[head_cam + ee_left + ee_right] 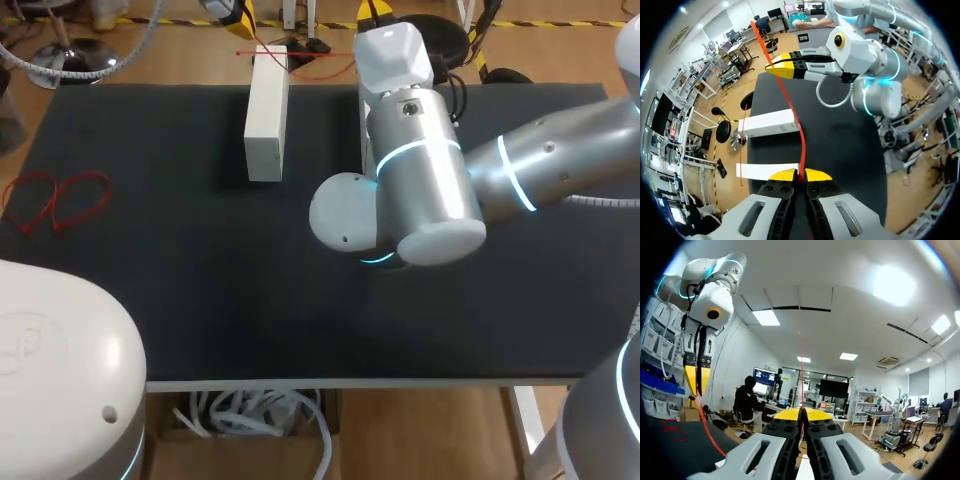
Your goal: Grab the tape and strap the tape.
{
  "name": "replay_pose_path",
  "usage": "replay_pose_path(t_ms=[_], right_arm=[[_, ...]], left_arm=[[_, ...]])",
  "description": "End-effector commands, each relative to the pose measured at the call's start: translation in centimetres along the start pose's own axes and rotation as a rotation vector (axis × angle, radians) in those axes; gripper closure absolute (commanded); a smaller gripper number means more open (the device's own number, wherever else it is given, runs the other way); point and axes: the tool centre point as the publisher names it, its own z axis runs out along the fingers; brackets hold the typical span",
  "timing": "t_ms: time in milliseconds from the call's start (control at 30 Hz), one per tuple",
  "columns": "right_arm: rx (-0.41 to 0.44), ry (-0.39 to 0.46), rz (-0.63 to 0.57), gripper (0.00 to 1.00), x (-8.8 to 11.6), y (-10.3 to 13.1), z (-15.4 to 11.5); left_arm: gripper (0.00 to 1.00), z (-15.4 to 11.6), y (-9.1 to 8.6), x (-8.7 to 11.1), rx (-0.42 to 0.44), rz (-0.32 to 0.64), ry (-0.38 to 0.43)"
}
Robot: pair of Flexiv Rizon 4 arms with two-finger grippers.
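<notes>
Left gripper [800, 176], right gripper [801, 413] tight on tape [788, 100]

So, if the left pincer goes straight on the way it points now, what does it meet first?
Probably the black table, close beside the end of the farther white block; depth is unclear. The left pincer is shut on the red tape, which runs ahead to the right pincer.

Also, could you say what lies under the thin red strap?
The far white block and near white block on the black table; the left gripper covers the near block's end.
</notes>
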Motion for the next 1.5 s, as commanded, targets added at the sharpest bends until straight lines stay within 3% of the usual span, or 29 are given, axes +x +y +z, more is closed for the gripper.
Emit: replay_pose_path(t_ms=[33,467,700,933,1067,1333,1500], right_arm=[[0.006,0.006,0.0,1.0,-0.2,0.3,0.1],[0.007,0.009,-0.033,1.0,-0.3,0.5,0.2],[0.055,-0.037,-0.262,1.0,-0.8,0.3,-0.8],[0.106,-0.068,-0.546,1.0,0.2,-0.1,-1.6],[0.07,-0.067,-0.712,1.0,1.6,0.3,-1.5],[0.006,-0.071,-0.83,1.0,3.4,1.6,-2.1],[-0.052,-0.02,-0.968,1.0,3.9,2.3,-2.4]], left_arm=[[1.0,-0.1,-0.1,-0.1,-0.004,-0.001,0.004],[1.0,-0.1,-0.1,-0.1,-0.004,-0.001,0.004],[1.0,-0.1,-0.1,-0.1,-0.004,-0.001,0.004],[1.0,-0.1,-0.1,-0.1,-0.004,-0.001,0.004],[1.0,-0.1,-0.1,-0.1,-0.004,-0.001,0.004],[1.0,-0.1,-0.1,-0.1,-0.004,-0.001,0.004],[1.0,-0.1,-0.1,-0.1,-0.004,-0.001,0.004]])
